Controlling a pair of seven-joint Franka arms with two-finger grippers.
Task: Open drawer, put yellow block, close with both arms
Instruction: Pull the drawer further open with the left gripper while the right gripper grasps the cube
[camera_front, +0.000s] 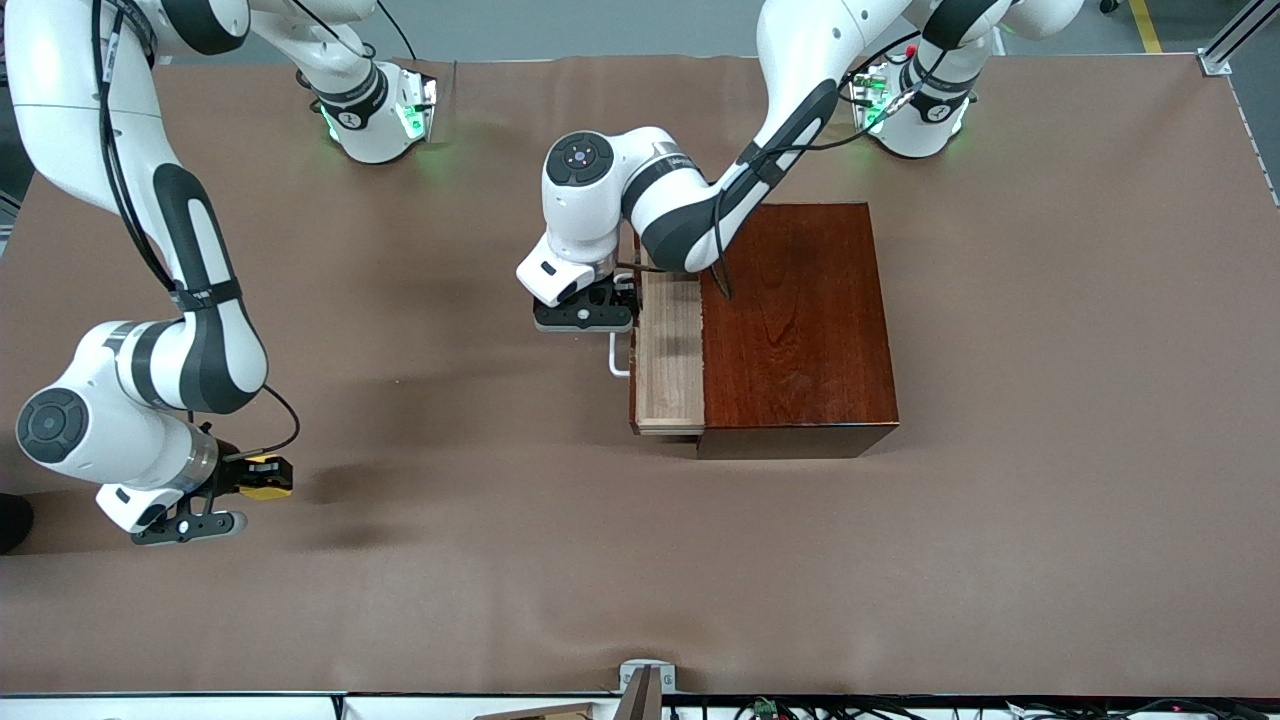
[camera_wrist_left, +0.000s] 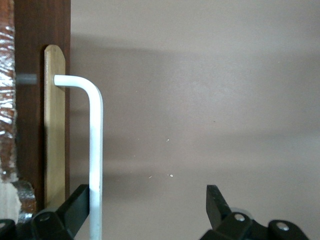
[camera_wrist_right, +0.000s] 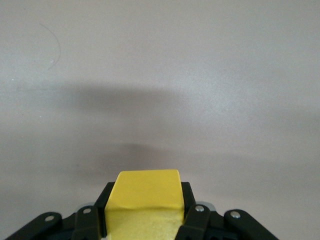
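You had the right tool (camera_front: 262, 476) raised over the worktop (camera_front: 480, 560) close to the edge at the right arm's end, its fingers (camera_wrist_right: 187, 202) pinching the yellow block (camera_front: 266, 478) between them. In the right wrist view the yellow block (camera_wrist_right: 146, 202) filled the gap between the pads, with bare brown surface below it.

Toward the middle of the worktop you had the left tool (camera_front: 590, 312) down at the drawer's white handle (camera_front: 617, 357). Its fingers (camera_wrist_left: 75, 207) were spread wide: one sat against the inner side of the handle's bar (camera_wrist_left: 95, 165), between the bar and the drawer front, and the other stood well clear on the outer side. Nothing was gripped.

The drawer (camera_front: 668, 355) stood pulled partly out of the dark wooden box (camera_front: 795, 320), its pale tray facing the right arm's end. The box sat nearer the left arm's base than the worktop's front edge.
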